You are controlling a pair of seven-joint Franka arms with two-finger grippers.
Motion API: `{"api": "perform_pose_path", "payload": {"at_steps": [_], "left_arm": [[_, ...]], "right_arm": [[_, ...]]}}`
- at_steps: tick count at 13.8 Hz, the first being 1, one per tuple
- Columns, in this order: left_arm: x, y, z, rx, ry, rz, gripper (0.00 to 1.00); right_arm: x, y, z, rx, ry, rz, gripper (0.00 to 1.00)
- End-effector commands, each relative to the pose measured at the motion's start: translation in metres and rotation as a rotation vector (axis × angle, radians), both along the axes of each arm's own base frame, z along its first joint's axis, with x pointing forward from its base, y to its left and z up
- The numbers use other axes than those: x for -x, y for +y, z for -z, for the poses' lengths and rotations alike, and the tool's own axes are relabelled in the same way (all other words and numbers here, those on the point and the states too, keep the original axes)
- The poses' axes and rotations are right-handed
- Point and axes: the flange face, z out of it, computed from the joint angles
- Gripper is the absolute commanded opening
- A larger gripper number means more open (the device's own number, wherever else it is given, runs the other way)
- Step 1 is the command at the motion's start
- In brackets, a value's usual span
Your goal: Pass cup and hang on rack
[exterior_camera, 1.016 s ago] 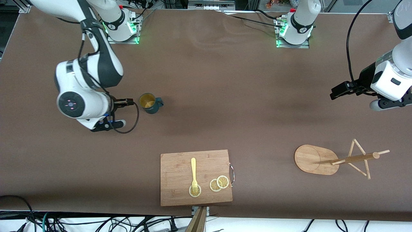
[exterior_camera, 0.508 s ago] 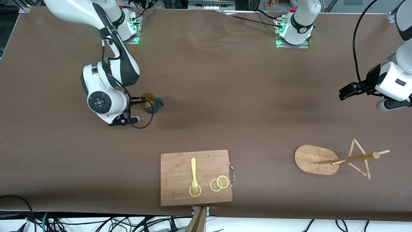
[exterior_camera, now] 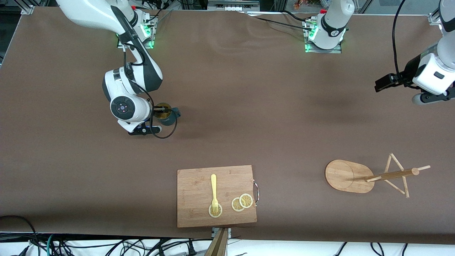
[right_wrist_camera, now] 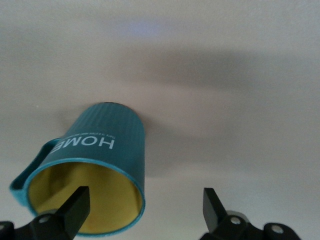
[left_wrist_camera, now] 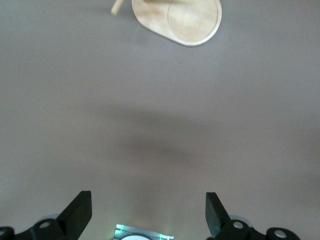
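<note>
Right gripper (right_wrist_camera: 142, 210) spread wide, one finger over the upright cup's (right_wrist_camera: 100, 150) mouth, cup on table toward right arm's end, left gripper (left_wrist_camera: 148, 212) spread, moving above bare table, rack (exterior_camera: 355, 176) standing nearer the camera.

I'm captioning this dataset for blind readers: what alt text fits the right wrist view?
A dark teal ribbed cup printed HOME stands on the brown table, its yellowish inside showing, with the right gripper open just above it. One finger sits over the cup's mouth and the other is outside the rim, nothing gripped.
</note>
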Motion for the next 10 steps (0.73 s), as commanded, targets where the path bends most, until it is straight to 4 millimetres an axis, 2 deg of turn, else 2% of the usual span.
{"api": "perform_pose_path", "payload": {"at_steps": [1, 2, 3, 4, 6, 8, 10], "left_arm": [[0.013, 0.003, 0.012, 0.018, 0.045, 0.154, 1.00], [0.012, 0.005, 0.018, 0.034, 0.054, 0.222, 1.00], [0.013, 0.016, 0.026, 0.055, 0.064, 0.219, 1.00], [0.014, 0.025, 0.035, 0.094, 0.068, 0.217, 1.00], [0.010, 0.031, 0.055, 0.165, 0.097, 0.421, 1.00], [0.005, 0.046, 0.073, 0.242, 0.107, 0.439, 1.00], [0.006, 0.054, 0.078, 0.279, 0.107, 0.509, 1.00]], "right_arm": [[0.012, -0.001, 0.005, -0.018, -0.025, 0.017, 0.93], [0.013, -0.001, 0.006, -0.018, -0.024, 0.017, 0.76], [0.013, -0.001, 0.007, -0.017, -0.021, 0.020, 0.30], [0.014, 0.001, 0.007, -0.016, -0.016, 0.018, 0.07], [0.016, 0.010, 0.006, -0.006, -0.021, 0.055, 0.00], [0.021, 0.027, 0.003, 0.005, -0.029, 0.085, 0.00], [0.015, 0.035, -0.006, -0.002, -0.051, 0.083, 0.00]]}}
